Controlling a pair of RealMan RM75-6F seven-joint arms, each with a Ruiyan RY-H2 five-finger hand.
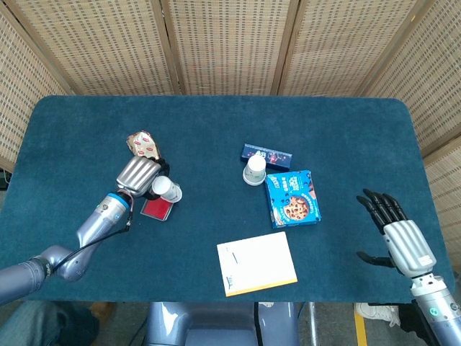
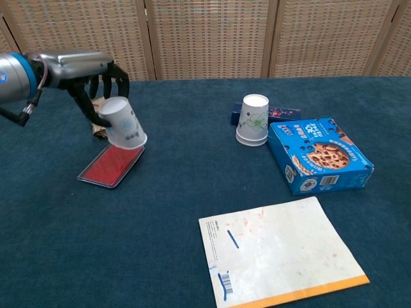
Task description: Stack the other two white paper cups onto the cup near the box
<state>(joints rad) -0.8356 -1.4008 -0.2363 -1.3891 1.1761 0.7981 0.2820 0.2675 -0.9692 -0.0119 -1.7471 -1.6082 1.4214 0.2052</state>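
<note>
Risk: the paper cup (image 2: 123, 124) in my left hand (image 1: 139, 175) is tilted and thin-walled, so a hard squeeze could crush it, a loose one drop it on the way to the cup by the box (image 2: 253, 120) at table centre. My left fingers (image 2: 96, 114) curl around the lifted cup, above the red card (image 2: 110, 165) near the left edge. My right hand (image 1: 403, 241) hovers over the table near the right edge, fingers spread, empty.

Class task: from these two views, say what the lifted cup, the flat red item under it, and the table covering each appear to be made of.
Lifted cup: likely matte white paper, thin with a printed pattern. Flat red item: unclear, perhaps glossy plastic or card; it shows sheen. Table covering: dark blue felt-like cloth, dull and slightly fuzzy.
</note>
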